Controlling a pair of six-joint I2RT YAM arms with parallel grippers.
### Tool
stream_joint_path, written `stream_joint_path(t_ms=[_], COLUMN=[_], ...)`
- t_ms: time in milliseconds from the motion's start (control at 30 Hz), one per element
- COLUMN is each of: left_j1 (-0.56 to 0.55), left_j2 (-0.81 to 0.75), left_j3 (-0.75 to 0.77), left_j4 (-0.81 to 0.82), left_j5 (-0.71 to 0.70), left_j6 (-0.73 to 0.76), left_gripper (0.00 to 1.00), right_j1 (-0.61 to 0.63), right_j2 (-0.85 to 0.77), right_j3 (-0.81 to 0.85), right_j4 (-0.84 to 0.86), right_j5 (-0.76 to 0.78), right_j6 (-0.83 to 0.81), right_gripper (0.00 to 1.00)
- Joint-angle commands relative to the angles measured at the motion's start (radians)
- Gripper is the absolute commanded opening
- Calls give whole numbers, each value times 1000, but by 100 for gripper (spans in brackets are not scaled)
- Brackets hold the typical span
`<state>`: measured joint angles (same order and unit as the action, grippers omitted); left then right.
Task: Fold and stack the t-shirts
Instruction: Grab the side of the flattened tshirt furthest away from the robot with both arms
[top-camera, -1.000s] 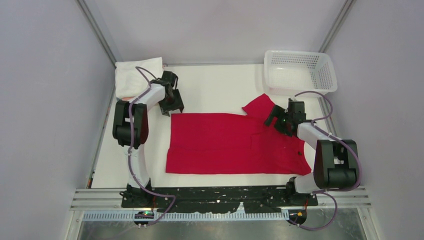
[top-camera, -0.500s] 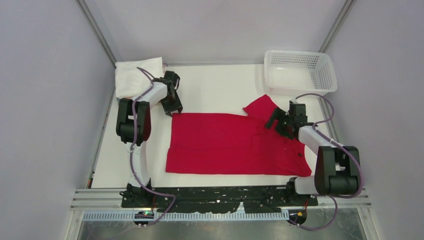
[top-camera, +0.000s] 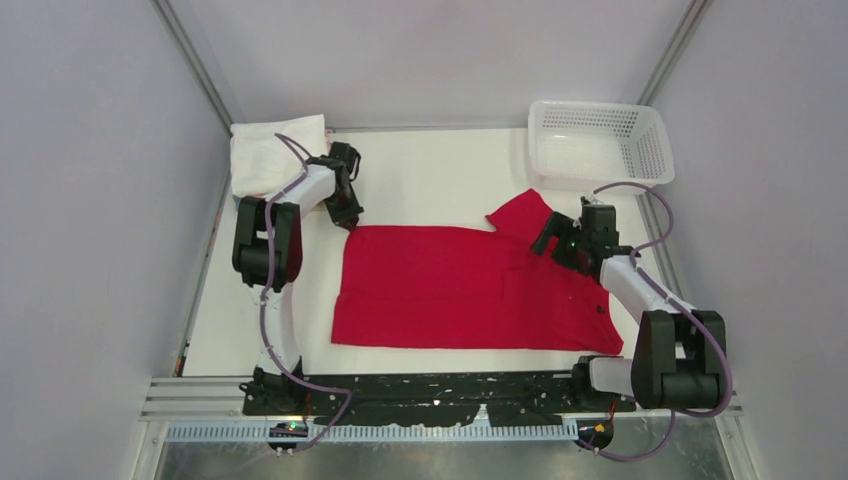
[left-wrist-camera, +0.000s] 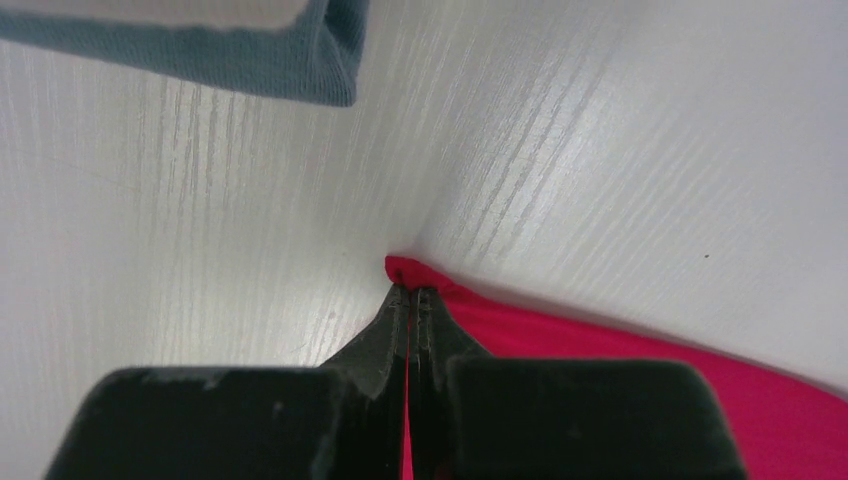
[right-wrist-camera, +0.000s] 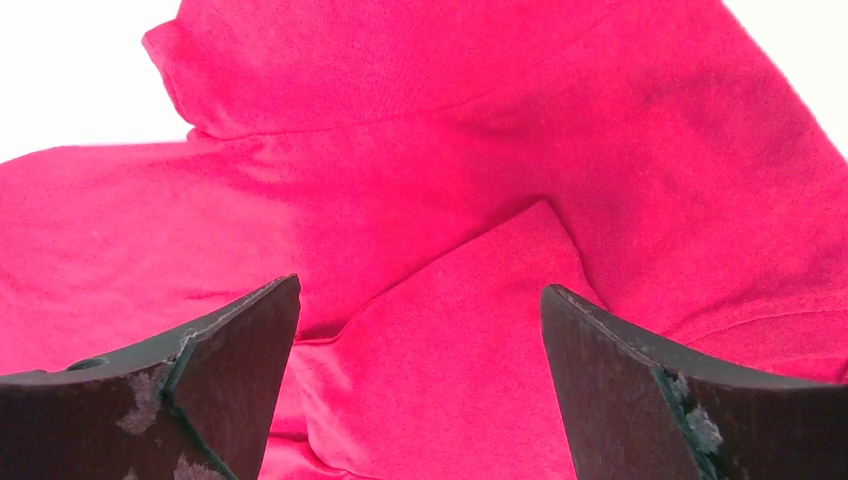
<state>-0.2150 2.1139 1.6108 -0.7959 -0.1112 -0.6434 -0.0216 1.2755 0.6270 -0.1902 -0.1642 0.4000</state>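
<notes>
The red shirt (top-camera: 470, 285), mid-frame, looks light and limp, so corners are the best places to hold it. The left gripper (left-wrist-camera: 411, 296) is clamped on its upper-left corner. The right gripper (right-wrist-camera: 420, 290) hangs spread wide over its upper right.

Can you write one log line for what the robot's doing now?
left gripper: shut on red t-shirt corner | right gripper: open, over its sleeve

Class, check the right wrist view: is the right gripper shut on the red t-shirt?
No, the right gripper is open, jaws wide apart over the red t-shirt.
</notes>
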Motion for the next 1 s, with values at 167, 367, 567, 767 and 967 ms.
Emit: stream_joint_path(t_ms=[167, 367, 567, 767, 967], left_j1=[-3, -3, -3, -2, -2], left_j2=[-87, -87, -88, -84, -84], left_j3=[-120, -128, -129, -122, -121], left_j4=[182, 209, 213, 209, 209], left_j5=[13, 16, 17, 18, 19], left_j6=[87, 106, 111, 112, 113], left_gripper=[0, 0, 0, 0, 0], right_j1=[133, 169, 170, 173, 170], right_j2=[226, 509, 706, 806, 876], right_j3=[409, 735, 990, 1085, 1150], right_j4=[-9, -79, -270, -348, -350], right_j5=[156, 271, 287, 286, 388], right_j6=[-104, -284, -414, -522, -540], right_gripper=[95, 95, 95, 95, 96])
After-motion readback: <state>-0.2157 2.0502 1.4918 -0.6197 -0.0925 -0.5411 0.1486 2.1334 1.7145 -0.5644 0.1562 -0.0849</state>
